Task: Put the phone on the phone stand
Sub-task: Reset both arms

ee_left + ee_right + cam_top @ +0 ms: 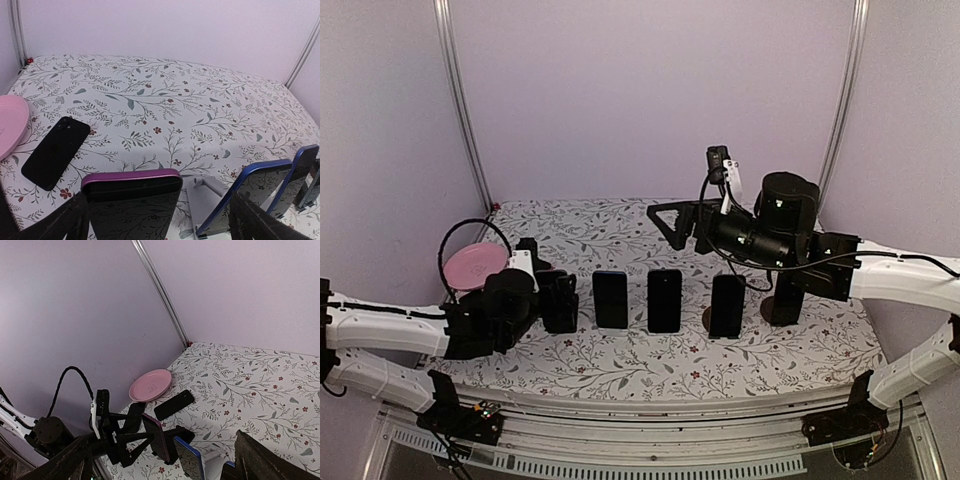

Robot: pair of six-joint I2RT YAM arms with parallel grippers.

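- While the frame edge is cutting off most of the pink plate [10, 122], we are seeing a black phone [55, 151] lying flat on the table [165, 85] just beside it.
- We are finding the left gripper [159, 207] spread wider than the purple-edged phone [132, 202] standing between its jaws. One side is meeting a finger and a gap is showing at the other. The phone's foot and support are lying below the frame, so we cannot tell what is bearing it.
- A grey stand [205, 192] is propping a blue-edged phone [245, 192]. Further phones are running off the right edge.
- The right gripper [663, 228] is hanging above the row, jaws apart, grasping nothing.
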